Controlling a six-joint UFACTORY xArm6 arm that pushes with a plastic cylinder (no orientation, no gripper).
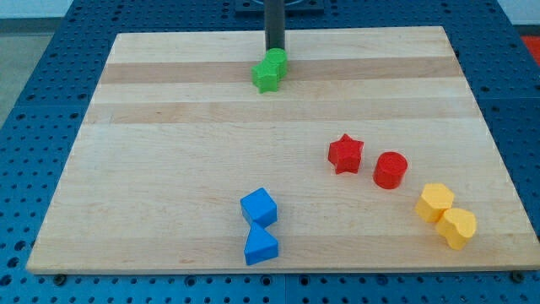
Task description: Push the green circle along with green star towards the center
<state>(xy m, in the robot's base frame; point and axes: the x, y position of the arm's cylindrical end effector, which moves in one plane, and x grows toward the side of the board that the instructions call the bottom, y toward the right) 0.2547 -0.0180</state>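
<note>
The green circle and the green star touch each other near the view's top middle of the wooden board, the star just below and left of the circle. My tip stands right behind the green circle, at its top edge, touching or nearly touching it.
A red star and a red circle lie right of centre. A yellow hexagon-like block and a yellow heart sit at the bottom right. A blue cube and a blue triangle sit at the bottom middle.
</note>
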